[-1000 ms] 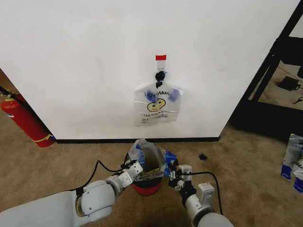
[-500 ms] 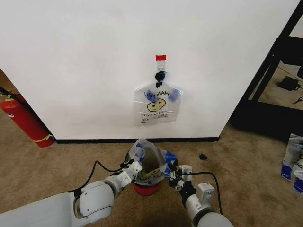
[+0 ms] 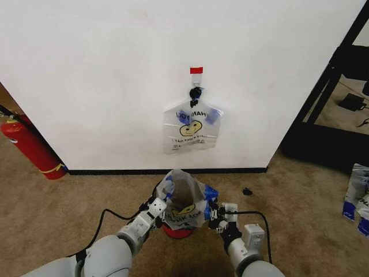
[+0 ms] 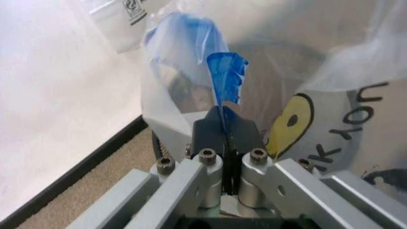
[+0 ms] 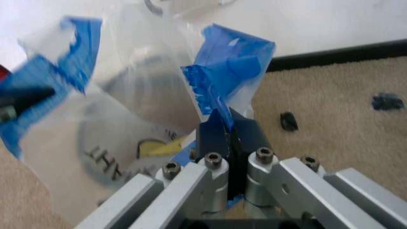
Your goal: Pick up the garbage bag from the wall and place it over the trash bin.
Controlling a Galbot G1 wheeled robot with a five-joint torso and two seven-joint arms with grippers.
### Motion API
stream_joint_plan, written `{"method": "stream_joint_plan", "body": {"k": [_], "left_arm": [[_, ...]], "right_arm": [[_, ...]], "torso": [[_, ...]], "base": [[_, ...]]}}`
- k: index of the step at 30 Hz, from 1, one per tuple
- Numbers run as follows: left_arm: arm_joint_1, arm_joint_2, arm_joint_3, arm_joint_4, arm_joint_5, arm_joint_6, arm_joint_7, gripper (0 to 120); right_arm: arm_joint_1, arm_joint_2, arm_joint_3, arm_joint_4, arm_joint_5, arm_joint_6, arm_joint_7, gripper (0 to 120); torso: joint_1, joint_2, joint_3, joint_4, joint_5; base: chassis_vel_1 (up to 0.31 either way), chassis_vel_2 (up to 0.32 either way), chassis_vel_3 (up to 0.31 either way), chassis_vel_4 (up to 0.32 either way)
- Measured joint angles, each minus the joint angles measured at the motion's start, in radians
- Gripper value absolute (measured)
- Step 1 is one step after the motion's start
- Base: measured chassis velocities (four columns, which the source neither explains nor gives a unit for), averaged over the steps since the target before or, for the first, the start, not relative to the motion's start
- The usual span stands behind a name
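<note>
The garbage bag (image 3: pixel 183 196), clear crinkly plastic with a yellow smiley and blue tape patches, is spread open between my two grippers over the trash bin (image 3: pixel 177 232), whose red base shows beneath it. My left gripper (image 3: pixel 157 204) is shut on the bag's left edge. In the left wrist view the left gripper (image 4: pixel 224 120) pinches a blue tape patch. My right gripper (image 3: pixel 214 214) is shut on the bag's right edge, and in the right wrist view the right gripper (image 5: pixel 229 128) clamps blue tape too. Behind stands the white wall (image 3: pixel 104 86).
A twin bag (image 3: pixel 191 128) with mirrored lettering hangs from a black hook (image 3: pixel 195 92) under a red tape strip (image 3: pixel 196 70). A red fire extinguisher (image 3: pixel 29 147) leans at the left. A black frame (image 3: pixel 331 92) and packages (image 3: pixel 357 196) are at the right. A small black scrap (image 3: pixel 247 191) lies on the carpet.
Both grippers have drawn back toward me, the left one also higher, holding the bag. The bag has spread further over the bin, and its smiley now faces me.
</note>
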State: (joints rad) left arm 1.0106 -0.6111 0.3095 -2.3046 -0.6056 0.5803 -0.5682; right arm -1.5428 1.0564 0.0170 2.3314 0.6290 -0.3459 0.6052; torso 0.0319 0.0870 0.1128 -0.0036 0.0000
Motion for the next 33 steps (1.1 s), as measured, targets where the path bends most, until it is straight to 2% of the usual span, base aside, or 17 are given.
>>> {"method": "stream_joint_plan", "body": {"k": [4, 8, 15, 25, 33], "left_arm": [[0.015, -0.007, 0.001, 0.006, -0.011, -0.003, -0.018, 0], [0.038, -0.039, 0.018, 0.035, -0.011, -0.01, -0.031, 0], [0.065, -0.051, 0.029, 0.052, -0.009, -0.02, -0.038, 0], [0.083, -0.042, 0.025, 0.062, -0.006, -0.029, -0.048, 0], [0.106, 0.007, 0.002, 0.03, -0.007, -0.032, -0.056, 0]], "right_arm": [[-0.02, -0.005, 0.004, -0.004, -0.016, -0.011, 0.002, 0], [-0.039, 0.011, 0.014, -0.027, -0.04, -0.03, 0.019, 0], [-0.071, 0.019, 0.035, -0.045, -0.069, -0.038, 0.028, 0], [-0.072, 0.039, 0.031, -0.081, -0.096, -0.038, 0.026, 0], [-0.03, 0.04, 0.02, -0.103, -0.09, -0.04, 0.025, 0]], "torso": [[0.0, 0.0, 0.0, 0.0006, 0.0001], [0.0, 0.0, 0.0, 0.0004, 0.0], [0.0, 0.0, 0.0, 0.0004, 0.0], [0.0, 0.0, 0.0, 0.0004, 0.0], [0.0, 0.0, 0.0, 0.0005, 0.0]], "base": [[0.0, 0.0, 0.0, 0.0], [0.0, 0.0, 0.0, 0.0], [0.0, 0.0, 0.0, 0.0], [0.0, 0.0, 0.0, 0.0], [0.0, 0.0, 0.0, 0.0]]}}
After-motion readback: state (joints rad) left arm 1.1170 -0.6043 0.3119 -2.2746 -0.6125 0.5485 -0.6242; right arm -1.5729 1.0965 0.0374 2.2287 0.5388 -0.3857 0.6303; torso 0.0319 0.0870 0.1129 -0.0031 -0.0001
